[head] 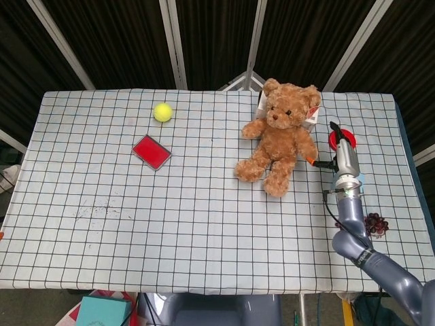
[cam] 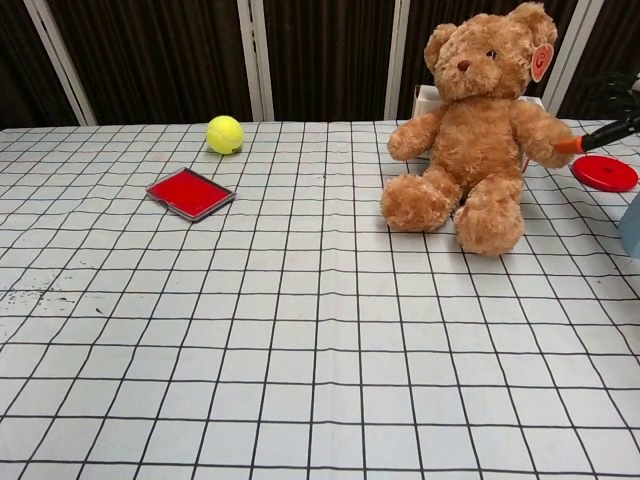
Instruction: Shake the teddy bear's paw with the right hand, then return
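My right arm comes up from the lower right corner of the head view. The grey forearm bends at the elbow and then goes almost straight up to the silver wrist. My right hand (head: 338,153) sits on top of this wrist, and one dark finger points forward and the other stretches out sideways to my left, with an orange tip at the end. In the chest view only one dark finger (cam: 612,130) with the orange tip enters from the right edge. The fingers are apart and I hold nothing. My left arm and hand do not show in either view.
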Robot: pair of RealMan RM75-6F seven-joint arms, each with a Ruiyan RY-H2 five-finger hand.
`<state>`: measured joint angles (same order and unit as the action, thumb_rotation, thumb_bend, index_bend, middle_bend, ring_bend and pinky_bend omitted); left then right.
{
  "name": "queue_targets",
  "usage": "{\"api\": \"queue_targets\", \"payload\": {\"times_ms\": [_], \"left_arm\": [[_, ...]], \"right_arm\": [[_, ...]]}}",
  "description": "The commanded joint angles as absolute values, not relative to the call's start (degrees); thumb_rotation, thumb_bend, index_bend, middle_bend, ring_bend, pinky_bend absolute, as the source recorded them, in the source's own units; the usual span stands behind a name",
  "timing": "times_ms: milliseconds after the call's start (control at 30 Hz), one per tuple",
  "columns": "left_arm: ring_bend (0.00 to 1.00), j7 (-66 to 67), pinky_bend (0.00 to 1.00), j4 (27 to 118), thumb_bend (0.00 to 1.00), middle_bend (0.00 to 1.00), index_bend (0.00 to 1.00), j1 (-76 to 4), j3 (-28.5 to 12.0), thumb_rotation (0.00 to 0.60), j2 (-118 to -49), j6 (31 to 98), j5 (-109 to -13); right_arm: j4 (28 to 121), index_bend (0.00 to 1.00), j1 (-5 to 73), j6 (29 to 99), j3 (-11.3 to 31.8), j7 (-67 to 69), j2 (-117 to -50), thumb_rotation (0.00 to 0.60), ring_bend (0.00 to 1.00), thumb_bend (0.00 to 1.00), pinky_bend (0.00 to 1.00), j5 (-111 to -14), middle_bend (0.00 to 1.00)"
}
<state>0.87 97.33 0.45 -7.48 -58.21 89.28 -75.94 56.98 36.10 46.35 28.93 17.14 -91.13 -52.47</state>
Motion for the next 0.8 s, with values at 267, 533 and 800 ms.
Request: {"api": "queue_targets", "payload": {"times_ms": [267, 533, 800], "left_arm": [[0.06, -1.0, 0.19, 97.2, 0.20, 0.12, 0.26, 0.6, -7.4, 0.600, -57.7, 89.0, -76.1], [0.06, -1.7, 0.19, 97.2, 0.20, 0.12, 0.26, 0.5, -6.8, 0.600, -57.5, 88.9, -77.6], [0.06, -2.0, 0.19, 97.3, 0.20, 0.12, 0.26, 0.7, -6.1, 0.600, -57.2, 89.4, -79.1]], "right_arm": [[81.1, 0.11, 19.0, 60.0, 23.3, 23.0, -76.3, 0.600, 0.16, 0.18, 0.00, -61.5, 0.17], [94.5, 0.22, 7.3, 76.0, 10.7, 6.6, -69.8, 0.600, 0.20, 0.18, 0.00, -72.9, 0.20], [98.4, 0.14, 3.9, 77.9, 0.5, -1.5, -63.5, 0.600, 0.13, 0.18, 0.00, -83.9, 0.20]]}}
